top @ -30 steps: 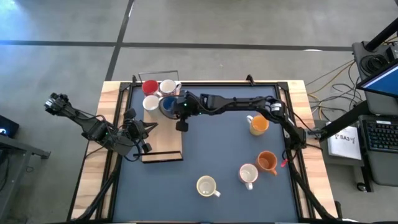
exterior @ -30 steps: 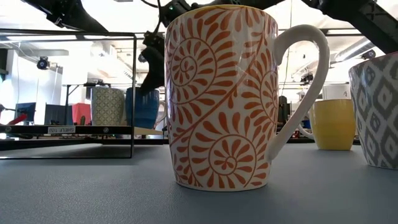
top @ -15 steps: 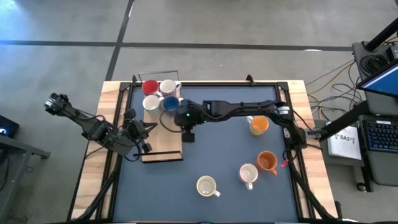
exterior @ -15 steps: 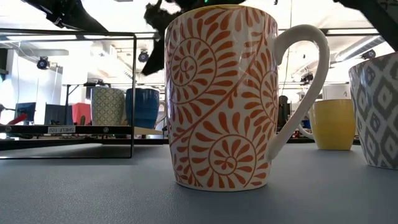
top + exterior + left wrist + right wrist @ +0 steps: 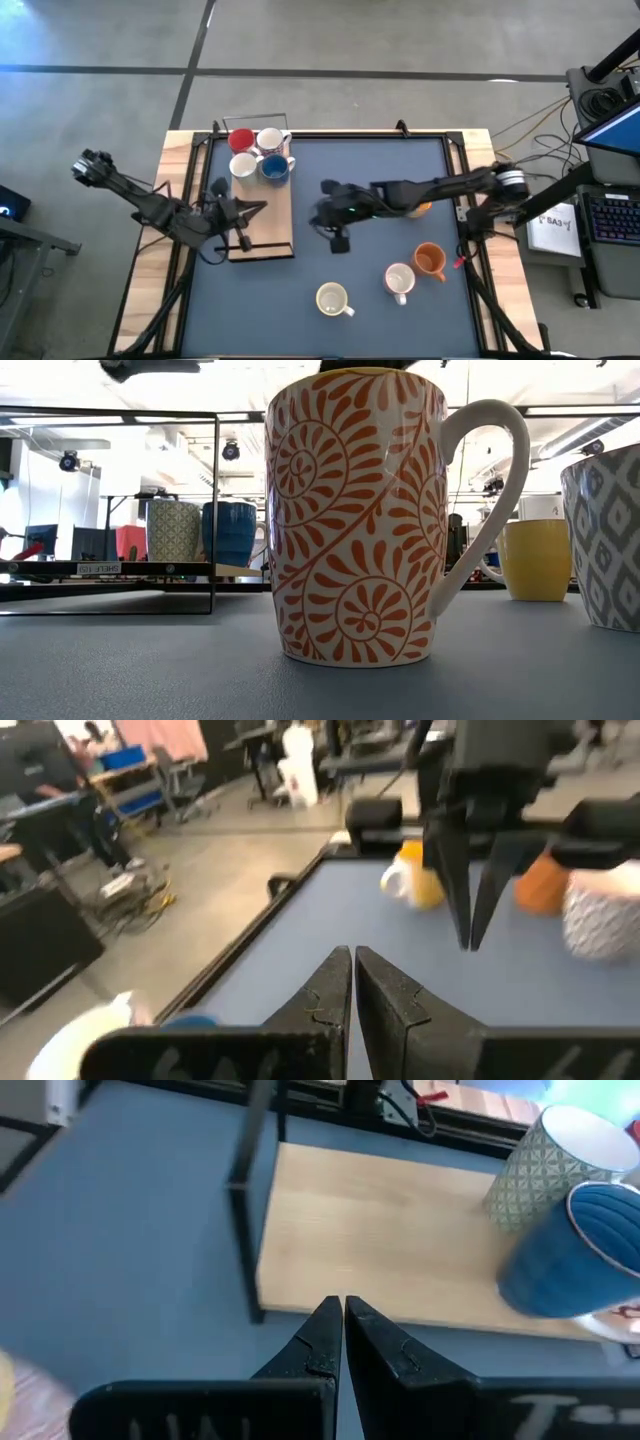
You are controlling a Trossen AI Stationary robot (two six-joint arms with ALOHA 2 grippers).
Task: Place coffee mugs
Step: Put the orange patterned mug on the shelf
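We find four coffee mugs grouped on the wooden shelf board (image 5: 262, 215) at the far left of the counter (image 5: 370, 290): a red mug (image 5: 241, 140), a white mug (image 5: 271, 141), a patterned cream mug (image 5: 242, 166) and a blue mug (image 5: 273, 168). The blue and cream mugs stand touching or nearly so. A thin black wire frame (image 5: 250, 1190) rises from the board.

Four more mugs stand on the blue counter surface. A yellow-orange mug (image 5: 420, 207) is partly hidden beneath the right arm. An orange mug (image 5: 430, 260) and a white patterned mug (image 5: 399, 280) stand just beside each other near the right edge. An orange-swirl mug (image 5: 332, 298) sits alone toward the front edge, close before the low camera.

The right gripper (image 5: 338, 238) hangs over the counter's middle, clear of the shelf board and well apart from every mug; its fingers are closed together on nothing. The left gripper (image 5: 246, 207) rests above the shelf board's bare part, short of the mug group, its fingers likewise pressed together and empty.
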